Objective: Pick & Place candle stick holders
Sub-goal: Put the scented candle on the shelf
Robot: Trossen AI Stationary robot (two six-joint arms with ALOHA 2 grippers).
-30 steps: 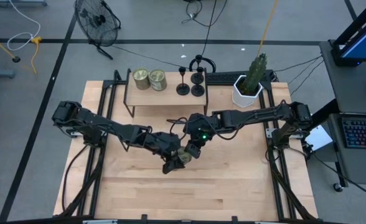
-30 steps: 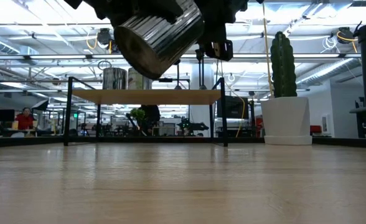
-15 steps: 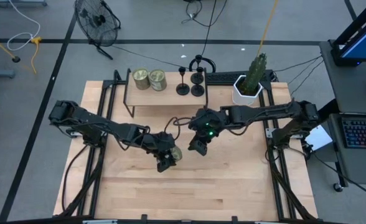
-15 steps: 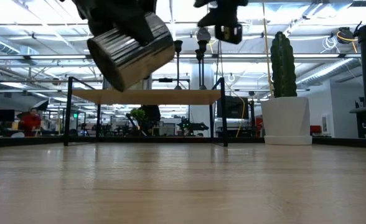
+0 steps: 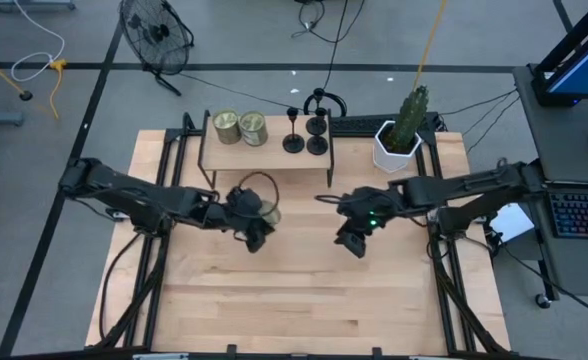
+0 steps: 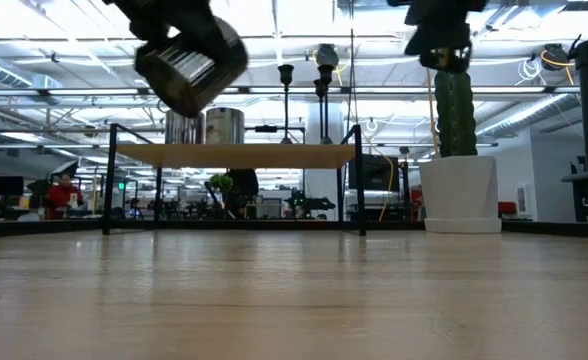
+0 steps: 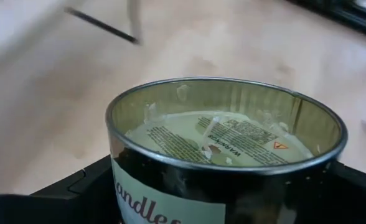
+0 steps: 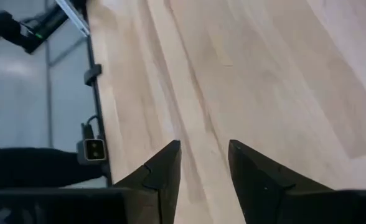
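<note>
Nearest in the low view is bare table (image 6: 294,300), lower half of the frame, with nothing standing on it up front. Above it, upper left of that frame, the left end effector (image 5: 256,222) carries a candle jar (image 6: 189,62) tilted in the air; the left wrist view shows the jar (image 7: 223,152) clenched between its fingers, wax and a warning label inside. In the high view this sits left of centre, just in front of the shelf (image 5: 264,150). Right of centre in the high view, the right end effector (image 5: 352,243) hangs over bare table, released and empty: the right wrist view shows its fingers (image 8: 164,171) apart with only wood between them. Farther back, on the shelf at upper centre, stand two more jars (image 5: 240,126) and, right of them, the holders (image 5: 306,135), upright and close together; a potted cactus (image 5: 404,130) stands beside the shelf's right end. The holders look untouched, so the step in hand seems to be carrying the jar toward the shelf, not the holders themselves. Next, the jar probably needs righting and setting down clear of the other jars, while the free right arm stays out over the right side of the table.
</note>
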